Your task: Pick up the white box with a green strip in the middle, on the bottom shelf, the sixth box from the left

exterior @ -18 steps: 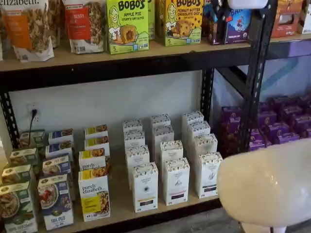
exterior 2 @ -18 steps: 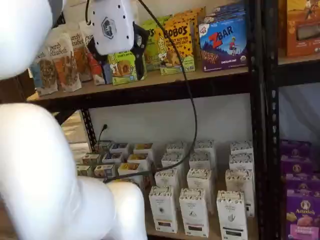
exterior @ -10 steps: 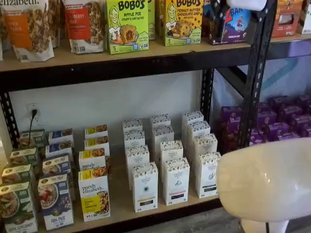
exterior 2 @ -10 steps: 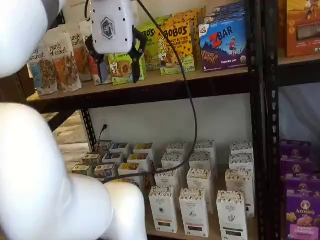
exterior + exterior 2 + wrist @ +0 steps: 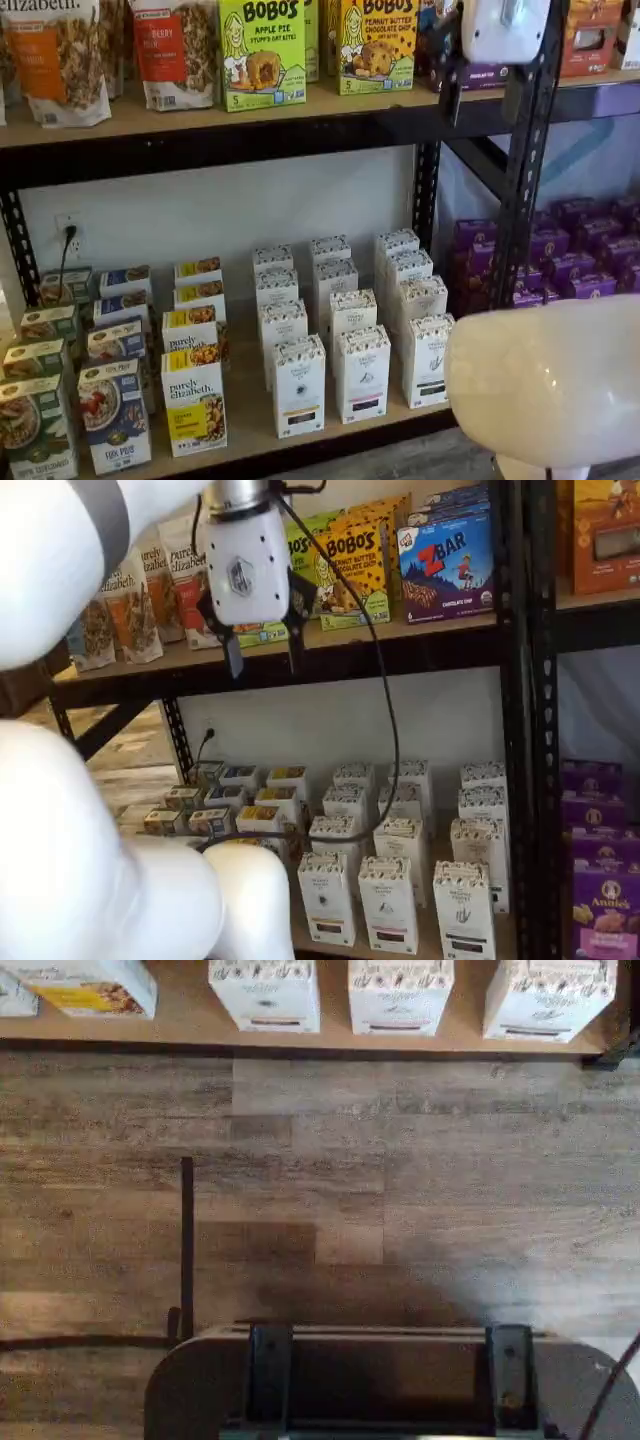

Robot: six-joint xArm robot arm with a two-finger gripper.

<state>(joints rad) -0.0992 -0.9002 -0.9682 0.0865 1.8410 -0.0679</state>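
Note:
The white box (image 5: 428, 358) with a dark greenish strip stands at the front right of the white cartons on the bottom shelf (image 5: 240, 425). It shows in both shelf views (image 5: 463, 908) and in the wrist view (image 5: 548, 995). Like cartons with pink (image 5: 362, 372) and yellow (image 5: 298, 385) strips stand to its left. My gripper (image 5: 483, 100) hangs high, level with the upper shelf's edge and far above the white box. It is open and empty, and a gap shows between its black fingers (image 5: 232, 658) in both shelf views.
Yellow-banded purely elizabeth boxes (image 5: 193, 400) stand left of the white cartons. Bobo's boxes (image 5: 262, 50) sit on the upper board. A black upright (image 5: 520, 170) and purple boxes (image 5: 570, 250) are to the right. My white arm link (image 5: 550, 380) fills the foreground. A cable (image 5: 385, 710) hangs down.
My gripper has come down from the top edge to the upper shelf's edge, so its fingers now show in both shelf views. The boxes have not moved.

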